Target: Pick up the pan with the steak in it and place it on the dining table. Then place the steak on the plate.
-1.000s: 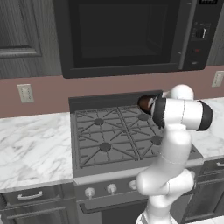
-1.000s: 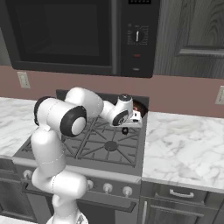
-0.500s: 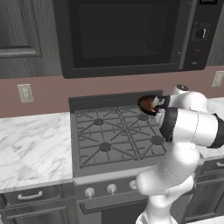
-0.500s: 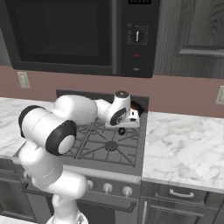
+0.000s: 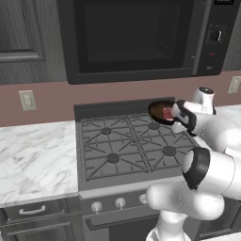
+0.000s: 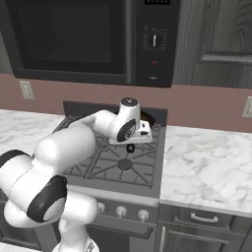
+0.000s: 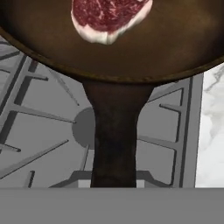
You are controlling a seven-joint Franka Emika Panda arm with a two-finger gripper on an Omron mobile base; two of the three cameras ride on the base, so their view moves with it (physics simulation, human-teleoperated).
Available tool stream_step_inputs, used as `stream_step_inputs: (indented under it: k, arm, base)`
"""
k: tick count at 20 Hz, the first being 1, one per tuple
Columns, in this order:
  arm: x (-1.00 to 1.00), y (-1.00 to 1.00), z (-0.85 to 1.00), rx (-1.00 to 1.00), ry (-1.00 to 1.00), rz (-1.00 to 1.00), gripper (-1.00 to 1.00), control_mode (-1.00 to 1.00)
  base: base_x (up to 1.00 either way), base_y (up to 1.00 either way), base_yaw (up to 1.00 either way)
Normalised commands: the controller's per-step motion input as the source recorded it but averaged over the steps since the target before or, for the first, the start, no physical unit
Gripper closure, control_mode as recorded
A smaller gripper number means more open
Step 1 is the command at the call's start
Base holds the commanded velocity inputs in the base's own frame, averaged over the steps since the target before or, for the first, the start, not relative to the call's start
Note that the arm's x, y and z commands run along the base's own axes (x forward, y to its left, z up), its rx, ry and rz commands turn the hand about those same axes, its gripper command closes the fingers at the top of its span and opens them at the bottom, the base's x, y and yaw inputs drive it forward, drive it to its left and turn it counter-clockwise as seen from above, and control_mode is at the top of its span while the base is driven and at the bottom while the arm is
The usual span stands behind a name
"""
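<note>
One pan (image 7: 131, 52) handle runs straight into the closed claw (image 5: 181, 117), steak (image 7: 107, 17) beyond.

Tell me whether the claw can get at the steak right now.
Probably not. The claw is shut on the pan handle, so it is occupied. The steak lies uncovered in the pan, beyond the handle; the claw would have to let go first.

pan (image 7: 131, 48) rim cut off at top, steak (image 7: 107, 17) cropped, handle end hidden
</note>
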Motion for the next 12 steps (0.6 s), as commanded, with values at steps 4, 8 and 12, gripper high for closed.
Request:
stream_step_inputs:
  k: [4, 8, 12]
  arm:
    - [-0.69, 0.22, 0.55, 0.00, 0.00, 0.08, 1.00, -1.00]
    - [-0.78, 0.23, 0.49, 0.00, 0.00, 0.09, 1.00, -1.00]
    - [-0.80, 0.24, 0.50, 0.00, 0.00, 0.10, 1.00, -1.00]
  base:
    - [0.00, 0.00, 0.00]
    - [0.00, 0.00, 0.00]
    - [0.00, 0.00, 0.00]
